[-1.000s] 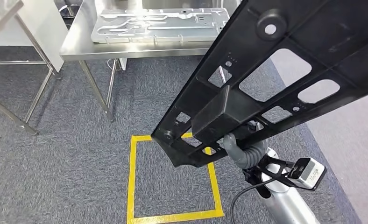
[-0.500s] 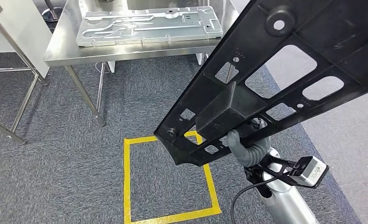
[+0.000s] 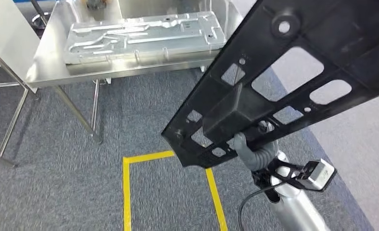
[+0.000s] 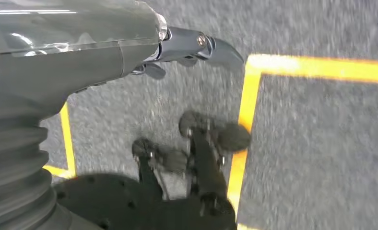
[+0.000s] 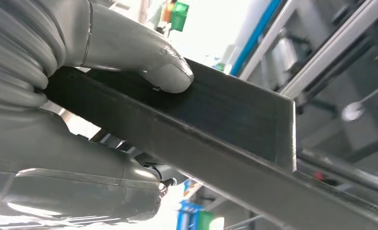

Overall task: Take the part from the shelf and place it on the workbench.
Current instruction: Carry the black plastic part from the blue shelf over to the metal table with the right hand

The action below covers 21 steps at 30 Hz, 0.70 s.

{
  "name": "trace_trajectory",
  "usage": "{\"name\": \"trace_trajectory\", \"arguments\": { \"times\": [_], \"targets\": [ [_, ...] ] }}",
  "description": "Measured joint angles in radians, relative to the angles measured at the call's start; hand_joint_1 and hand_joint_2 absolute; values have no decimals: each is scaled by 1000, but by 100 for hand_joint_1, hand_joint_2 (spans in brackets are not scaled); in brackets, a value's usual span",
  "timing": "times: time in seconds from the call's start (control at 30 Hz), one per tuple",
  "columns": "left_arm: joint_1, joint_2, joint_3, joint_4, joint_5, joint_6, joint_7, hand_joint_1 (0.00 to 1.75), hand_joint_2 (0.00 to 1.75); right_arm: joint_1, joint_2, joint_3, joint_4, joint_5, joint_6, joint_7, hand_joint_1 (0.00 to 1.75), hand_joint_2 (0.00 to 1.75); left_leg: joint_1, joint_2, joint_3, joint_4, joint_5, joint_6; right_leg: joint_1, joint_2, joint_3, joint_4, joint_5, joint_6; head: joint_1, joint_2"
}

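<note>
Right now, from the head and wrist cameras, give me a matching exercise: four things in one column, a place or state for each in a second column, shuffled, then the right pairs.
Column one:
1. black part
2. metal plate
3. yellow tape
4. left hand

Column two:
A. lies flat on the steel workbench
B. marks a box on the grey carpet
C. gripped by the right hand, tilted in the air
D. hangs over the floor, holding nothing

Pairs: 1-C, 2-A, 3-B, 4-D
</note>
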Motion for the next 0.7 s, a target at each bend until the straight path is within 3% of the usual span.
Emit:
{"name": "trace_trajectory", "arguments": {
  "times": [0.07, 0.13, 0.17, 0.23, 0.27, 0.3, 0.33, 0.37, 0.43, 0.47, 0.5, 0.57, 0.6, 0.63, 0.7],
  "targets": [
    [-1, 1, 2, 0, 0, 1, -1, 0, 175, -2, 0, 0, 3, 0, -4, 0, 175, 175, 5, -1, 33, -26, -21, 11, -2, -1, -22, 55, 43, 8, 0, 0],
    [0, 2, 6, 0, 1, 2, -1, 0, 175, -4, 1, 0, 7, -1, -10, 0, 175, 175, 12, -4, 81, -56, -38, 16, -3, -2, -125, 204, 92, 13, 1, 0],
    [0, 2, 8, 0, 1, 2, -1, 0, 175, -5, 1, 0, 10, -2, -12, 0, 175, 175, 13, -5, 104, -69, -50, 17, -5, -3, -191, 276, 89, 16, 1, 0],
    [-2, 2, 12, 0, 1, 2, -1, 0, 175, -5, 3, 1, 16, -4, -16, 0, 175, 175, 15, -8, 151, -82, -78, 17, -10, -4, -298, 342, 14, 24, 2, 0],
    [-2, 2, 13, 0, 1, 2, -1, 0, 175, -5, 3, 1, 18, -4, -16, 0, 175, 175, 16, -11, 178, -84, -95, 16, -13, -5, -331, 335, -29, 28, 2, 0],
    [-2, 2, 15, 0, 1, 2, -1, 0, 175, -5, 3, 1, 19, -5, -17, 0, 175, 175, 17, -13, 206, -84, -115, 13, -17, -6, -351, 308, -50, 33, 2, 0],
    [-2, 2, 16, 0, 1, 2, -1, 0, 175, -5, 3, 1, 19, -5, -18, 1, 175, 175, 18, -15, 236, -84, -136, 10, -21, -9, -361, 263, -36, 37, 2, 0],
    [-1, 3, 16, 0, 1, 2, -1, 0, 175, -5, 3, 1, 20, -5, -20, 1, 175, 175, 19, -16, 262, -85, -158, 6, -25, -14, -364, 203, 28, 39, 2, 0],
    [-2, 3, 19, 0, 1, 3, 0, 0, 175, -6, 3, 2, 22, -5, -24, 1, 175, 175, 18, -18, 300, -80, -200, -6, -25, -27, -365, 98, 210, 35, 2, 0],
    [-3, 4, 20, 0, 1, 4, 0, 0, 175, -7, 3, 3, 23, -5, -27, 2, 175, 175, 18, -18, 312, -82, -215, -14, -22, -30, -366, 72, 272, 29, 2, 0],
    [-5, 4, 20, 0, 1, 4, 0, 0, 175, -9, 3, 4, 23, -5, -29, 2, 175, 175, 19, -16, 322, -79, -220, -22, -18, -30, -366, 64, 294, 20, 2, 0],
    [-8, 4, 21, 0, 0, 4, -1, 0, 175, -14, -1, 5, 20, -5, -32, 2, 175, 175, 24, -12, 322, -56, -210, -37, -13, -25, -350, 62, 281, 0, 2, 0],
    [-8, 3, 21, 0, -1, 4, -1, 0, 175, -17, -4, 5, 19, -5, -32, 2, 175, 175, 26, -10, 306, -15, -203, -41, -12, -24, -338, 58, 273, -9, 1, 0],
    [-9, 2, 21, 0, -2, 3, -1, 0, 175, -18, -8, 5, 18, -5, -32, 2, 175, 175, 28, -8, 278, 38, -208, -44, -9, -23, -325, 55, 265, -17, 1, 0],
    [-11, 1, 21, 0, -3, 2, -1, 0, 175, -20, -11, 5, 18, -5, -33, 2, 175, 175, 28, -6, 200, 157, -260, -45, -4, -23, -304, 51, 246, -28, 1, 0]
  ]
}}
